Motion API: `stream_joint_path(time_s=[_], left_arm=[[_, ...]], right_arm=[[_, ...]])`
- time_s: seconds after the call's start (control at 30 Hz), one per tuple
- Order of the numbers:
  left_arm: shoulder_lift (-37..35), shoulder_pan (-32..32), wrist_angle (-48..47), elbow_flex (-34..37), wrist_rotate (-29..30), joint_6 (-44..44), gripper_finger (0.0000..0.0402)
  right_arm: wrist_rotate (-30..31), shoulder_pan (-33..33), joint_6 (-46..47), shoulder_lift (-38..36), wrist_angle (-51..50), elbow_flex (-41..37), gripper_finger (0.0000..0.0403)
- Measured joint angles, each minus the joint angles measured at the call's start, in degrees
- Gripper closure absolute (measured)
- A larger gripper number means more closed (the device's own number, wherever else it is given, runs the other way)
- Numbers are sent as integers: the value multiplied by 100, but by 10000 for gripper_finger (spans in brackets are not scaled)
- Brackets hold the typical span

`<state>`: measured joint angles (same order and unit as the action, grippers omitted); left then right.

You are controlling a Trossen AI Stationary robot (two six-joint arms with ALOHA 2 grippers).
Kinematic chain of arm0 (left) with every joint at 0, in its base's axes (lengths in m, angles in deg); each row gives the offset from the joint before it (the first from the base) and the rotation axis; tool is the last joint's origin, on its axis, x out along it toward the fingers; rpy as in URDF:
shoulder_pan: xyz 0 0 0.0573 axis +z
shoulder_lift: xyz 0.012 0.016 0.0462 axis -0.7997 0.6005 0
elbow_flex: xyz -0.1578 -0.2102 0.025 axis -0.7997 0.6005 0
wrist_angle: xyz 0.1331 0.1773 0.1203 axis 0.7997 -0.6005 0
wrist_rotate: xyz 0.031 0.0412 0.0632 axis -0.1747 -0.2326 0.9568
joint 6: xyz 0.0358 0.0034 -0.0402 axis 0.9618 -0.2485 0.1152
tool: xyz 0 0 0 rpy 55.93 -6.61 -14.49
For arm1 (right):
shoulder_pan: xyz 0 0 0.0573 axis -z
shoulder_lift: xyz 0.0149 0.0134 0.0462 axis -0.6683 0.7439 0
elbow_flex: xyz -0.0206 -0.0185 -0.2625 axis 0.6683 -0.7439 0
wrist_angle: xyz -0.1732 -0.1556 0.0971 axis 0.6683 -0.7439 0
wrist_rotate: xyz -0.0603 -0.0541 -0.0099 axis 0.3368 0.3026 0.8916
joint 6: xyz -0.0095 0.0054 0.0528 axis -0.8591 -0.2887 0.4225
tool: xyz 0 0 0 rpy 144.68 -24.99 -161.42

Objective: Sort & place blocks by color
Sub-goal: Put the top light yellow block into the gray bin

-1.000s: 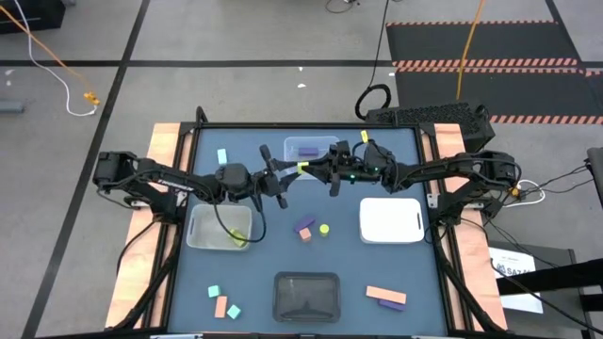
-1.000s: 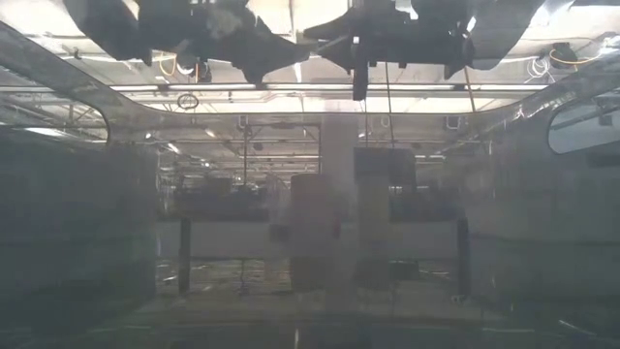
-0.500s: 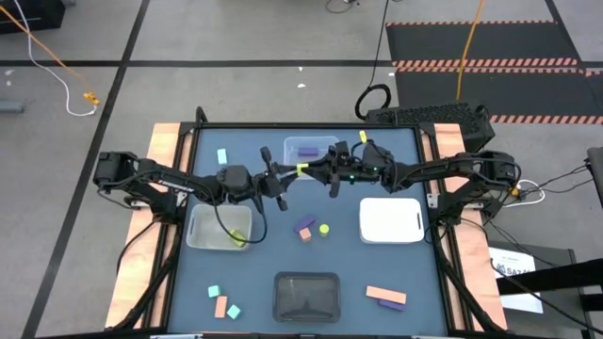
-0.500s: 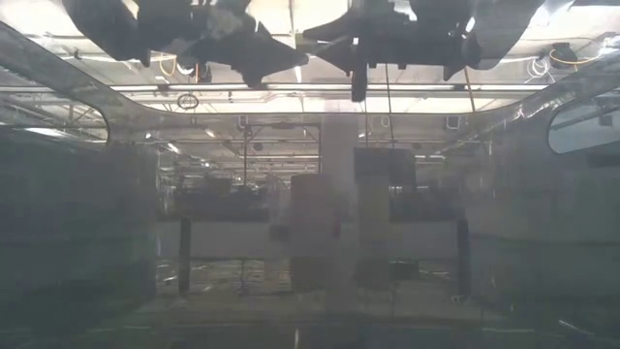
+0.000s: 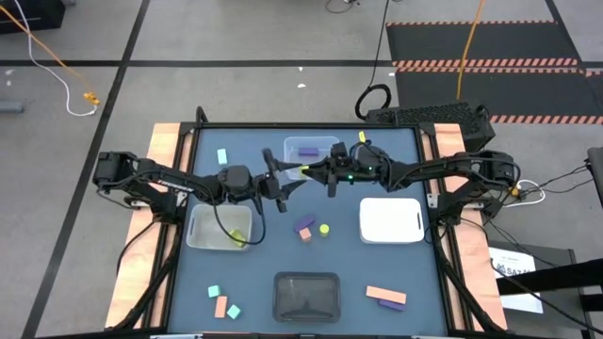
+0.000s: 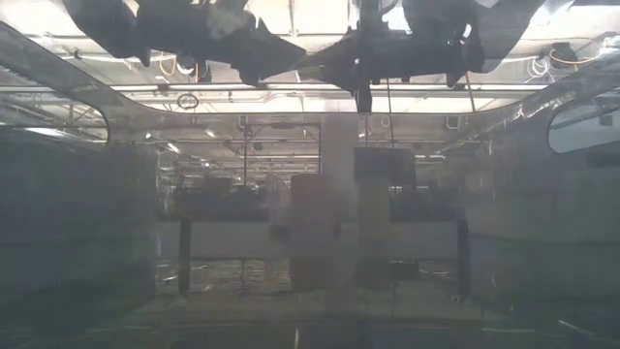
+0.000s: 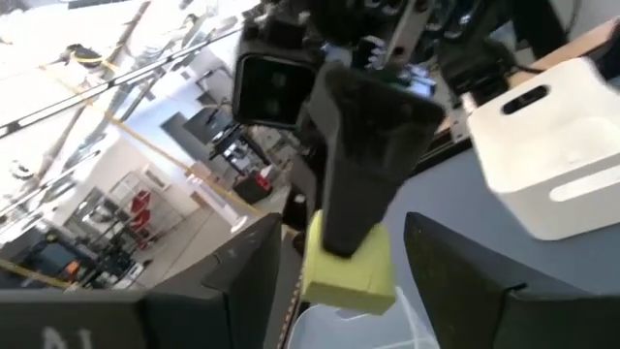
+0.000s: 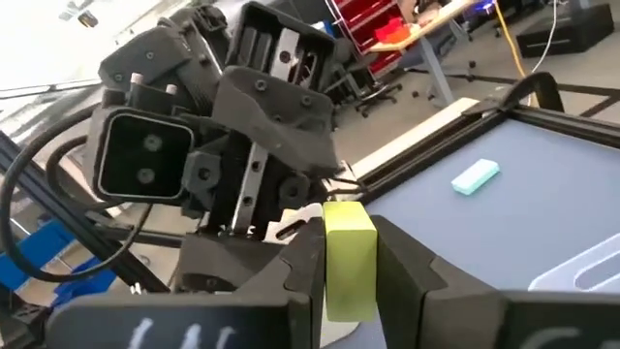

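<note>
1. Both arms are matte black, built of slim jointed segments.
2. A black cable loops below the left arm.
3. The left arm's wrist camera is a black rounded box with two lenses.
4. The right arm shows small green lights near its wrist.

The high view is evenly lit with soft shadows. The low view is dim, hazy and blurred. Both wrist views have bright, overexposed backgrounds.
</note>
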<state>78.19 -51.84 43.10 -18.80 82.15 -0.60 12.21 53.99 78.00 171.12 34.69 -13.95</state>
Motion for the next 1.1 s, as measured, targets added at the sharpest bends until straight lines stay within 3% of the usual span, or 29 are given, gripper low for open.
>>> stream_joint_path(time_s=[1.1], left_arm=[[0,22,-159,0,59,133,190]], right_arm=[[130,-2,107,-4,260,0,353]])
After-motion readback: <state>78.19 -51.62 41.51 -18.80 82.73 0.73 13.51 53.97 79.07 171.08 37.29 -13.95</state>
